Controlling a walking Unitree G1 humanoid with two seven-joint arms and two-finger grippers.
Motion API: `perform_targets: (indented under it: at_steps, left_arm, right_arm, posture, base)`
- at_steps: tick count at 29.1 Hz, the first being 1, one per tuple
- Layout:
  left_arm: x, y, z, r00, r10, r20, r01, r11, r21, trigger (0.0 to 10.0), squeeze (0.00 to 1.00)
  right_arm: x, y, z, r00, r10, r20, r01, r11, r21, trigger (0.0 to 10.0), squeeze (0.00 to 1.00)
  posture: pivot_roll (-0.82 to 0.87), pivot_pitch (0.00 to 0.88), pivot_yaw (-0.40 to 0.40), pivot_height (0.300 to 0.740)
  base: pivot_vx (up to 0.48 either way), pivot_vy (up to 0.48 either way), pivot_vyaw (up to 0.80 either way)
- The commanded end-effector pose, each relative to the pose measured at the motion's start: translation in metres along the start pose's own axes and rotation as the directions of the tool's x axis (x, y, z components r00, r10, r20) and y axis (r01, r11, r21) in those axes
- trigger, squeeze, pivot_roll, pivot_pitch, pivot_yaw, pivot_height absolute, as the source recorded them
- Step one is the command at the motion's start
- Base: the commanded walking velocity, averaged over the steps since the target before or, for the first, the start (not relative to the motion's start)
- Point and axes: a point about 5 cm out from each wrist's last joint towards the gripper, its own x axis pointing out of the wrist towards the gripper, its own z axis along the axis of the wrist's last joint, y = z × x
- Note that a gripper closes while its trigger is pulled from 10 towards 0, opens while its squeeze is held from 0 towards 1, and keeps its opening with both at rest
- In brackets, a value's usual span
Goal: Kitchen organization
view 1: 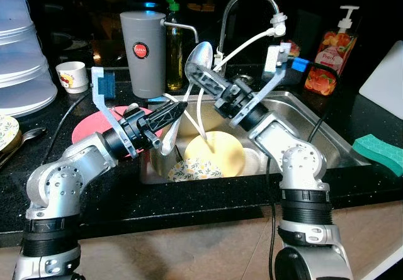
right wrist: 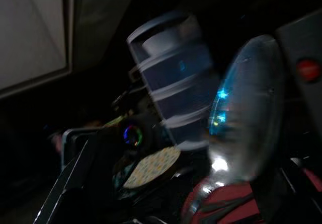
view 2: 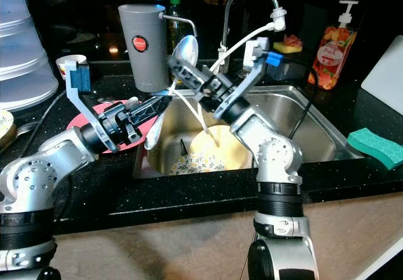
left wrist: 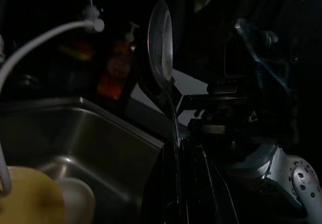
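Above the sink (view 1: 302, 113): right pincer (view 1: 192, 72) open around a big spoon (view 1: 199, 58), bowl up toward 12 o'clock. At 8 o'clock from it, left pincer (view 1: 178, 111) shut on the same spoon's handle. Yellow plate (view 1: 217, 151) down in the sink. Pink plate (view 1: 85, 129) on the surface (view 1: 94, 185) at 9 o'clock.

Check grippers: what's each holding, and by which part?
Right gripper holds nothing, open around a spoon's bowl. Left gripper appears shut on the same spoon's handle, bowl up, over the sink.
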Motion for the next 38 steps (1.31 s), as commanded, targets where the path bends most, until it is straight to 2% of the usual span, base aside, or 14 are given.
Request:
perform_targets:
  at_steps: [1, 3, 4, 5, 6, 14, 27, 30, 31, 32, 33, 35, 36, 38]
  left_arm:
    - [0.003, -0.005, -0.003, 1.000, -0.028, -0.014, 0.028, 1.000, -0.015, 0.0, 0.00]
    - [0.005, -0.007, -0.006, 0.999, -0.031, -0.027, 0.030, 0.999, -0.023, 0.0, 0.00]
    - [0.005, -0.007, -0.006, 0.999, -0.030, -0.030, 0.029, 0.999, -0.026, 0.0, 0.00]
    - [0.005, -0.007, -0.006, 0.999, -0.030, -0.030, 0.029, 0.999, -0.026, 0.0, 0.00]
    - [0.005, -0.007, -0.007, 0.999, -0.030, -0.031, 0.029, 0.999, -0.030, 0.0, 0.00]
    - [0.005, -0.002, -0.007, 0.998, 0.039, -0.045, -0.041, 0.998, -0.045, 0.0, 0.00]
    - [0.005, -0.001, -0.007, 0.996, 0.063, -0.059, -0.066, 0.997, -0.049, 0.0, 0.00]
    - [0.006, 0.002, -0.008, 0.992, 0.098, -0.074, -0.100, 0.995, -0.021, 0.0, 0.00]
    - [0.006, 0.007, -0.009, 0.985, 0.145, -0.091, -0.144, 0.989, 0.022, 10.0, 0.89]
    - [0.006, 0.007, -0.009, 0.985, 0.145, -0.091, -0.144, 0.989, 0.022, 10.0, 0.89]
    - [0.006, 0.011, -0.010, 0.978, 0.186, -0.090, -0.183, 0.982, 0.047, 10.0, 1.00]
    - [0.005, 0.019, -0.008, 0.962, 0.267, -0.064, -0.260, 0.960, 0.100, 10.0, 1.00]
    - [0.004, 0.028, -0.006, 0.936, 0.348, -0.046, -0.337, 0.928, 0.161, 10.0, 1.00]
    - [0.001, 0.040, 0.000, 0.886, 0.463, 0.010, -0.451, 0.859, 0.244, 10.0, 1.00]
  right_arm:
    - [-0.001, 0.004, -0.001, 1.000, 0.019, -0.005, -0.019, 1.000, 0.007, 10.0, 0.00]
    - [0.000, 0.001, -0.001, 1.000, -0.008, 0.009, 0.008, 1.000, 0.023, 10.0, 0.00]
    - [0.000, -0.002, 0.000, 0.999, -0.031, 0.019, 0.031, 0.999, 0.032, 2.0, 0.00]
    - [0.000, -0.002, 0.000, 0.999, -0.031, 0.019, 0.031, 0.999, 0.032, 2.0, 0.00]
    - [0.000, -0.004, 0.001, 0.998, -0.051, 0.026, 0.050, 0.998, 0.038, 0.2, 0.00]
    - [-0.004, -0.012, 0.010, 0.990, -0.116, 0.076, 0.114, 0.993, 0.034, 0.0, 0.00]
    - [-0.005, -0.016, 0.013, 0.984, -0.144, 0.109, 0.142, 0.989, 0.029, 0.0, 0.00]
    - [-0.005, -0.017, 0.014, 0.982, -0.155, 0.112, 0.153, 0.988, 0.020, 0.0, 0.00]
    - [-0.005, -0.020, 0.014, 0.978, -0.173, 0.118, 0.173, 0.985, 0.008, 0.0, 0.00]
    - [-0.005, -0.020, 0.014, 0.978, -0.173, 0.118, 0.173, 0.985, 0.008, 0.0, 0.00]
    - [-0.007, -0.026, 0.016, 0.969, -0.214, 0.125, 0.220, 0.975, -0.032, 0.0, 0.00]
    - [-0.010, -0.036, 0.018, 0.951, -0.283, 0.127, 0.300, 0.943, -0.142, 0.0, 0.00]
    - [-0.013, -0.041, 0.019, 0.940, -0.318, 0.127, 0.339, 0.914, -0.224, 0.0, 0.00]
    - [-0.017, -0.048, 0.022, 0.920, -0.361, 0.152, 0.391, 0.866, -0.312, 0.0, 0.00]
  posture:
    - [0.05, 0.031, 0.001, 0.740]
    - [0.05, 0.031, 0.001, 0.740]
    - [0.05, 0.031, 0.001, 0.740]
    - [0.05, 0.031, 0.001, 0.740]
    - [0.05, 0.034, -0.001, 0.740]
    - [0.05, 0.036, -0.001, 0.740]
    - [0.05, 0.039, 0.004, 0.740]
    - [0.05, 0.039, 0.005, 0.740]
    - [0.05, 0.039, 0.005, 0.740]
    - [0.05, 0.039, 0.005, 0.740]
    - [0.05, 0.040, 0.006, 0.740]
    - [0.05, 0.041, 0.006, 0.740]
    - [0.05, 0.041, 0.006, 0.740]
    - [0.05, 0.041, 0.006, 0.740]
  base:
    - [0.000, 0.000, 0.00]
    - [0.000, 0.000, 0.00]
    - [0.000, 0.000, 0.00]
    - [0.000, 0.000, 0.00]
    - [0.000, 0.000, 0.00]
    - [0.000, 0.000, 0.00]
    - [0.000, 0.000, 0.00]
    - [0.000, 0.000, 0.00]
    - [0.000, 0.000, 0.00]
    - [0.000, 0.000, 0.00]
    - [0.000, 0.000, 0.00]
    - [0.000, 0.000, 0.00]
    - [0.000, 0.000, 0.00]
    - [0.000, 0.000, 0.00]
